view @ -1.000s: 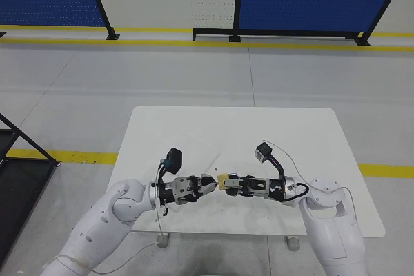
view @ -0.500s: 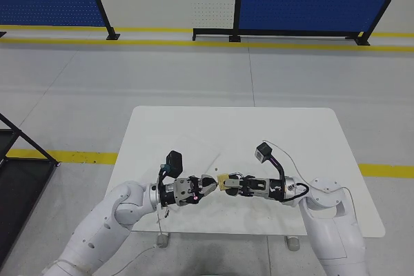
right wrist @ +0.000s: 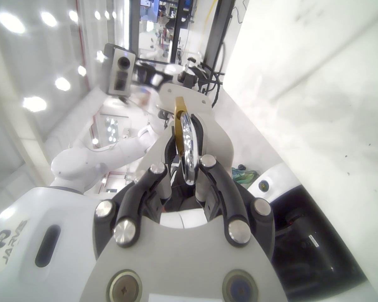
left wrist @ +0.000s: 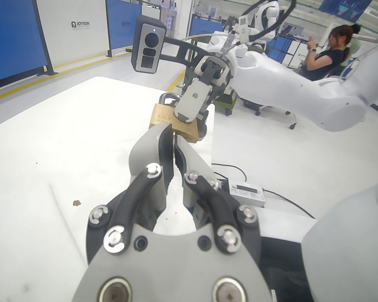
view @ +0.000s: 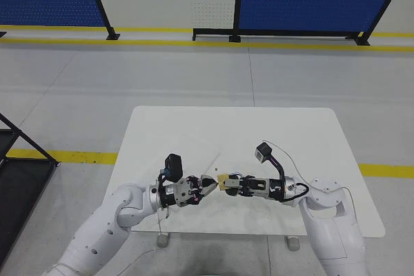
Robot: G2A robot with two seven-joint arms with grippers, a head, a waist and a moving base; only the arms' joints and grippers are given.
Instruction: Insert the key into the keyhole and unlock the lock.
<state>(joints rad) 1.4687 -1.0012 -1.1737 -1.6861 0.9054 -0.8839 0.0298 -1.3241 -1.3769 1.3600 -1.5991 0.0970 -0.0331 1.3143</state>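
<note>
A brass padlock [view: 223,181] hangs above the front part of the white table [view: 276,131]. My right gripper [view: 230,184] is shut on it. In the right wrist view the chrome shackle [right wrist: 187,146] lies between the fingers of the right gripper [right wrist: 184,127], with the brass body [right wrist: 179,114] beyond. My left gripper [left wrist: 174,135] is shut, its tips pressed against the padlock [left wrist: 162,120] at its bottom face. Only a thin sliver of the key [left wrist: 175,146] shows between the pads. In the top view the left gripper [view: 207,183] meets the lock from the left.
Both grippers hover near the table's front edge [view: 262,234]. A small brown speck [left wrist: 76,202] lies on the tabletop. A grey box with cables [left wrist: 247,190] sits on the floor beside the table. Blue barrier panels [view: 310,14] stand far behind.
The left wrist has rolled, its camera swinging down toward the arm. The right arm and the padlock have kept still.
</note>
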